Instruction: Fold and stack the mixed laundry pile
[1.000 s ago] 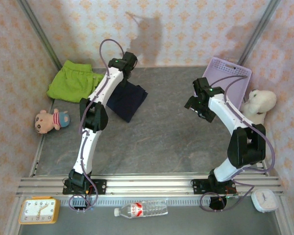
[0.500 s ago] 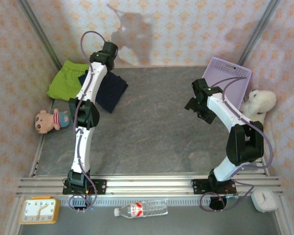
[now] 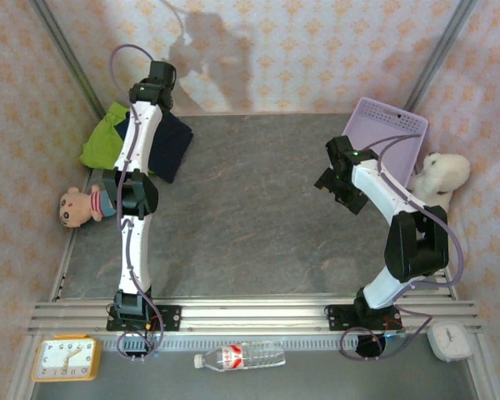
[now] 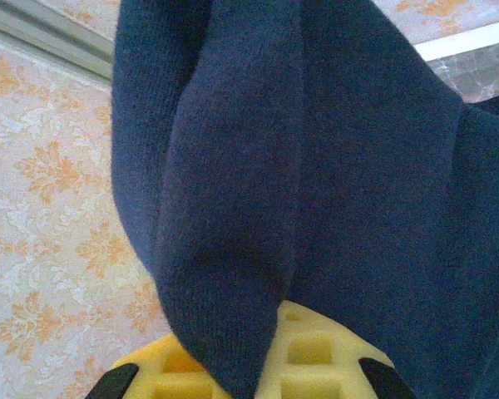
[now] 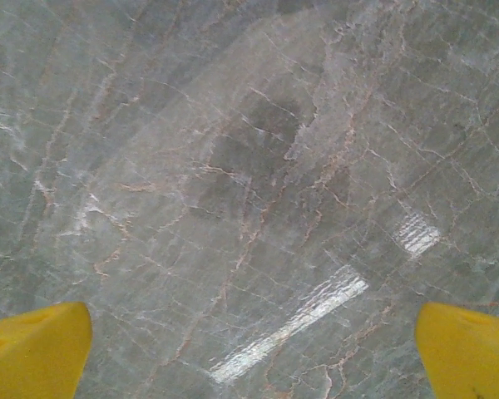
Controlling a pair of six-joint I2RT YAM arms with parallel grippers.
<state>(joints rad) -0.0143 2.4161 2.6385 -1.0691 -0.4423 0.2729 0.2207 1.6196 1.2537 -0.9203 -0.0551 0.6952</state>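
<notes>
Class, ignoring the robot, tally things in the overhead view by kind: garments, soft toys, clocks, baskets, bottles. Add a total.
Garments: 2, lime-green garment, navy garment
Soft toys: 2, doll, white plush
Clocks: 2, orange clock, white clock
Basket: 1
Bottle: 1
Total: 8

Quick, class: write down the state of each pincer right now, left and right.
The left pincer is shut on the navy garment.
The right pincer is open, holding nothing, above the table.
</notes>
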